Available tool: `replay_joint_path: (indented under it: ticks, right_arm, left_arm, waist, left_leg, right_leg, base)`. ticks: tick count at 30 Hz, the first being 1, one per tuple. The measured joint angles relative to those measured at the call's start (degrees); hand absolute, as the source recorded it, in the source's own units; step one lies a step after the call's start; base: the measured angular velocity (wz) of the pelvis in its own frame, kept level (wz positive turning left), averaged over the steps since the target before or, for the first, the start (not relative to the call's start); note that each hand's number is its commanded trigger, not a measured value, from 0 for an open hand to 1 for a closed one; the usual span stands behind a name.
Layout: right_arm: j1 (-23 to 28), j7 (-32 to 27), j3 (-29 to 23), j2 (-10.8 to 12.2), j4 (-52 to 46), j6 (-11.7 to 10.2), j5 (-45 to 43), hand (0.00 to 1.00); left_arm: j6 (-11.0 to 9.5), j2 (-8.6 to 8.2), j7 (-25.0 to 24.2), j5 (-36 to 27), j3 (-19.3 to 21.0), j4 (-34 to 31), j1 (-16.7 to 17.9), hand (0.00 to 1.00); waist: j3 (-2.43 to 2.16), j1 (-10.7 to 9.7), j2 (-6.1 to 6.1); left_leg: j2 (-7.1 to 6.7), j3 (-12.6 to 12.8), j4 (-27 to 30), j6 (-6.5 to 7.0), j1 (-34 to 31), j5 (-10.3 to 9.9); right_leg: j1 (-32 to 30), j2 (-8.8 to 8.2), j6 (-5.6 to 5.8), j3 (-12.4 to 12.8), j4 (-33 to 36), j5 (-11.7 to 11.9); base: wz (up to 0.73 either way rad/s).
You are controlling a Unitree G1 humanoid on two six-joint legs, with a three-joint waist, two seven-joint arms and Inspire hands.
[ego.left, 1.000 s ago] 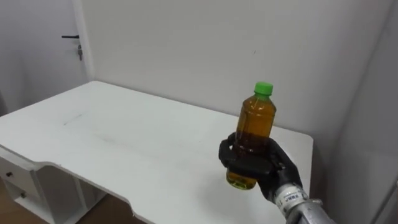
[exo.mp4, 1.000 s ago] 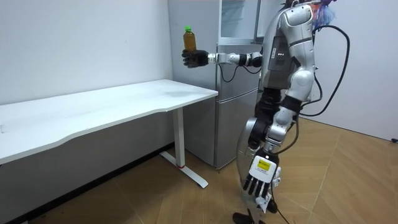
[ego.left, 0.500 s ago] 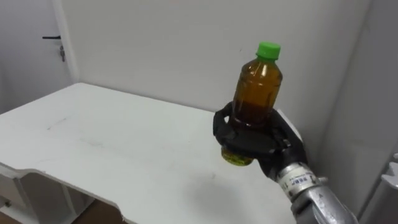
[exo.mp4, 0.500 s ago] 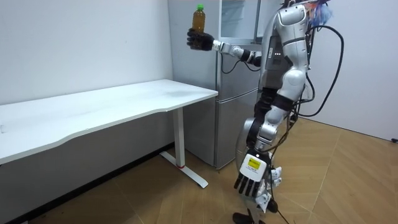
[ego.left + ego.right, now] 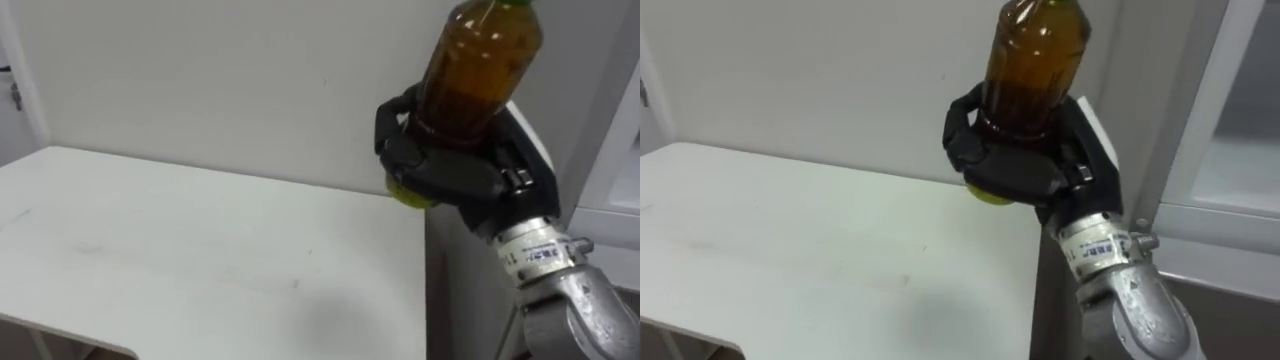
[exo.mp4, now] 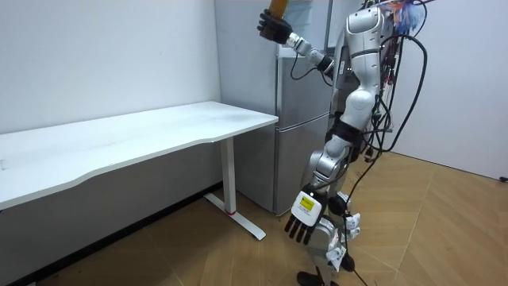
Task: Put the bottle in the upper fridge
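An amber bottle (image 5: 480, 60) with a green cap cut off by the view's top edge stands upright in my right hand (image 5: 455, 170), whose dark fingers are curled round its lower part. The hand is raised high, past the table's right end and close to the grey fridge (image 5: 610, 170). In the room view the bottle (image 6: 278, 6) and right hand (image 6: 275, 28) sit at the height of the upper fridge compartment (image 6: 305, 24), just off its corner on the room view's left. My left hand (image 6: 304, 225) hangs low beside my leg, fingers straight.
A white table (image 5: 200, 260) stretches out to the left below the bottle, against a pale wall. The fridge (image 6: 305, 111) stands right beside the table's end (image 6: 262, 123). Wooden floor (image 6: 444, 230) lies open on the room view's right.
My right arm has lifted the bottle well up and over toward the fridge. My view has swung right with it, and my left hand has swung forward a little.
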Motion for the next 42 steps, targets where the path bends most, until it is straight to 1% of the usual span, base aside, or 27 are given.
replay_joint_path:
  ticks: [2,4,6,9,11,12,13,17,19,21,22,25,28,29,32,35,42]
  right_arm:
    - [0.00,-0.51,-0.35,-0.64,-1.44,0.00,-0.09,1.00]
    - [0.00,-0.57,-0.37,-0.86,-2.74,0.00,0.28,1.00]
    - [0.01,-0.68,-0.58,-0.87,-3.63,0.01,1.27,1.00]
    - [0.01,-1.09,-2.42,-1.08,-5.33,0.01,2.00,1.00]
    - [0.01,-1.17,-3.72,-1.19,-6.41,-0.01,2.16,1.00]
    - [0.02,-1.34,-4.38,-1.20,-7.00,-0.01,2.12,1.00]
    - [0.10,-1.68,-4.97,-1.21,-7.65,-0.04,1.89,1.00]
    - [0.45,-1.92,-7.61,-1.45,-8.21,-0.56,2.82,1.00]
    - [0.86,-2.26,-9.50,-1.92,-8.22,-1.09,3.65,1.00]
    - [1.07,-2.52,-10.82,-2.31,-8.22,-1.41,3.97,1.00]
    - [1.57,-2.95,-11.46,-2.96,-8.22,-1.95,3.98,1.00]
    - [2.92,-3.50,-12.78,-3.21,-8.21,-2.72,4.33,1.00]
    - [3.53,-4.59,-13.82,-3.22,-8.00,-2.79,4.61,1.00]
    - [3.69,-4.98,-14.24,-3.22,-7.57,-2.83,6.10,1.00]
    - [4.33,-6.39,-15.85,-3.21,-6.44,-2.83,8.65,1.00]
    - [4.40,-7.77,-16.82,-3.34,-4.54,-2.83,11.09,1.00]
    - [4.41,-10.26,-18.88,-3.35,1.28,-2.80,11.10,1.00]
  left_arm:
    - [-0.03,0.10,0.25,-0.02,0.00,0.43,0.09,0.00]
    - [-0.04,0.11,1.43,-0.06,0.00,0.74,0.31,0.00]
    - [-0.37,0.17,2.11,-0.08,0.03,1.93,0.71,0.00]
    - [-0.70,0.54,2.02,-0.08,0.31,2.21,1.05,0.00]
    - [-0.87,0.65,2.00,-0.19,0.77,2.21,1.52,0.00]
    - [-0.88,0.77,1.99,-0.20,0.77,2.21,1.76,0.00]
    - [-0.88,0.90,1.99,-0.18,0.77,2.21,1.92,0.00]
    - [-1.00,1.00,2.03,-0.09,1.32,2.38,2.33,0.00]
    - [-1.86,0.99,2.10,-0.13,2.18,2.37,2.43,0.00]
    - [-2.01,0.99,2.11,-0.12,2.26,2.37,2.50,0.00]
    - [-2.03,0.99,2.12,-0.15,2.26,2.38,2.53,0.00]
    - [-2.15,0.89,2.20,-0.10,2.25,2.37,2.72,0.00]
    - [-2.21,0.72,2.21,-0.04,2.24,2.27,2.78,0.00]
    - [-2.18,0.73,2.20,-0.04,2.30,2.28,2.79,0.00]
    - [-2.16,0.68,2.13,-0.05,3.20,2.27,2.80,0.00]
    - [-2.09,0.69,2.10,-0.05,4.16,2.27,2.94,0.00]
    - [-2.07,0.69,1.01,0.00,4.37,2.12,2.95,0.00]
  waist:
    - [-0.16,-0.49,-0.24]
    - [-0.43,-1.13,-0.66]
    - [-0.49,-1.42,-1.00]
    - [-0.61,-2.21,-1.59]
    - [-0.52,-2.62,-1.78]
    - [-0.43,-2.75,-1.69]
    - [-0.37,-3.40,-1.70]
    - [-0.40,-4.83,-1.77]
    - [-0.36,-5.54,-1.70]
    - [-0.30,-5.75,-1.53]
    - [-0.29,-5.75,-1.47]
    - [-0.21,-5.81,-1.30]
    - [-0.05,-5.85,-0.97]
    - [0.00,-5.86,-0.76]
    - [-0.03,-5.92,-0.54]
    - [-0.02,-6.03,-0.57]
    - [-0.10,-5.98,-1.12]
  left_leg:
    - [0.04,0.07,-0.01,-0.01,0.00,0.00]
    - [0.12,0.20,-0.09,-0.01,0.21,0.00]
    - [0.26,0.82,-0.40,-0.03,0.74,-0.01]
    - [0.31,1.00,-0.42,-0.09,1.04,-0.05]
    - [0.36,1.26,-0.49,-0.12,1.29,-0.07]
    - [0.42,1.37,-0.57,-0.18,1.49,-0.14]
    - [0.46,1.38,-0.57,-0.24,1.58,-0.25]
    - [0.57,1.41,-0.74,-0.29,1.73,-0.28]
    - [0.62,1.41,-0.80,-0.36,1.76,-0.33]
    - [0.67,1.46,-0.81,-0.39,1.79,-0.35]
    - [0.69,1.48,-0.78,-0.40,1.83,-0.35]
    - [0.74,1.48,-0.84,-0.42,1.82,-0.36]
    - [0.73,1.54,-0.84,-0.42,1.77,-0.36]
    - [0.73,1.56,-0.84,-0.42,1.80,-0.36]
    - [0.74,1.57,-0.95,-0.43,1.80,-0.36]
    - [0.75,1.53,-0.97,-0.43,1.77,-0.36]
    - [0.71,1.48,-1.01,-0.43,1.68,-0.36]
  right_leg:
    - [-0.03,0.05,-0.02,-0.01,0.01,0.06]
    - [0.03,0.11,-0.07,0.06,0.02,0.11]
    - [0.26,0.16,-0.11,0.10,0.01,0.14]
    - [0.57,0.17,-0.11,0.19,-0.01,0.14]
    - [0.58,0.21,-0.12,0.57,0.01,0.16]
    - [0.55,0.28,-0.15,0.92,0.01,0.19]
    - [0.57,0.35,-0.17,1.00,-0.01,0.22]
    - [0.79,0.46,-0.24,1.08,-0.05,0.34]
    - [0.82,0.57,-0.28,1.29,-0.10,0.39]
    - [0.63,0.68,-0.33,1.66,-0.10,0.43]
    - [0.51,0.77,-0.38,2.01,-0.10,0.46]
    - [0.15,0.94,-0.50,2.56,-0.10,0.53]
    - [0.05,0.94,-0.51,2.58,-0.08,0.56]
    - [0.03,0.94,-0.51,2.63,-0.08,0.56]
    - [0.04,0.94,-0.51,2.62,-0.08,0.56]
    - [0.03,0.93,-0.51,2.53,-0.09,0.56]
    - [-0.29,0.93,-0.51,2.73,0.02,0.56]
  base:
    - [0.00]
    - [-0.03]
    - [-0.10]
    - [-0.03]
    - [-0.10]
    - [-0.11]
    - [-0.08]
    - [-0.02]
    - [-0.04]
    - [-0.10]
    - [-0.13]
    - [-0.13]
    - [-0.02]
    - [0.00]
    - [0.00]
    - [0.00]
    - [0.00]
